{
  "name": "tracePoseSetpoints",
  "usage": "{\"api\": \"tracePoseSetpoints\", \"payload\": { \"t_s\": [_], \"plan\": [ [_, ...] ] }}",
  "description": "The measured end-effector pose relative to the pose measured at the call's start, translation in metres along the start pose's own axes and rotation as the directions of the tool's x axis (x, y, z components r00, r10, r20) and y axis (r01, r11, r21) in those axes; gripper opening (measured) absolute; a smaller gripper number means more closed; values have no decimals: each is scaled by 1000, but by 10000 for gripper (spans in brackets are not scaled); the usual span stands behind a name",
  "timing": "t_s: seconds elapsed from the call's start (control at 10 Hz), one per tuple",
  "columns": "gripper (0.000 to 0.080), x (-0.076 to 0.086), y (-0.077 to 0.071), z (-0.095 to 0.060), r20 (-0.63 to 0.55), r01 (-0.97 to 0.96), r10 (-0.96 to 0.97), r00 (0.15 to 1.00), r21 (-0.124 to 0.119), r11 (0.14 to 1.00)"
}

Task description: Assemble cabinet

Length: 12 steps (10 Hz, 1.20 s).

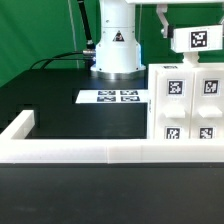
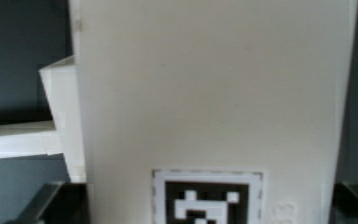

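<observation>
The white cabinet body stands on the black table at the exterior view's right, with several square tags on its faces. Just above it hangs a white panel part with one tag, clear of the body's top. In the wrist view this panel fills the picture, its tag near my gripper. A dark finger shows at each side edge of the panel, and the gripper is shut on it. In the exterior view the gripper is partly cut off by the picture's edge.
A long low white L-shaped rail runs along the table's front and turns back at the exterior view's left. The marker board lies flat mid-table. The arm's base stands behind it, with black cables to its left.
</observation>
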<state>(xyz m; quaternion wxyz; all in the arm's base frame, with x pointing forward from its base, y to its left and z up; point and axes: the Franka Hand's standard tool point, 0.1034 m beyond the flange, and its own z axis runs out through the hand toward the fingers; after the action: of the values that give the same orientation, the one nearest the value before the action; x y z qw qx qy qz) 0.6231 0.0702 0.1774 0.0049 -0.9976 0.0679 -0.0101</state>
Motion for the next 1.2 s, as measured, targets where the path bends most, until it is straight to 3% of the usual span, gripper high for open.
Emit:
{"api": "tracePoseSetpoints", "payload": {
  "t_s": [1.2],
  "plan": [
    [558, -2, 7, 0, -42, -27, 27, 999, 9, 1000]
  ]
}}
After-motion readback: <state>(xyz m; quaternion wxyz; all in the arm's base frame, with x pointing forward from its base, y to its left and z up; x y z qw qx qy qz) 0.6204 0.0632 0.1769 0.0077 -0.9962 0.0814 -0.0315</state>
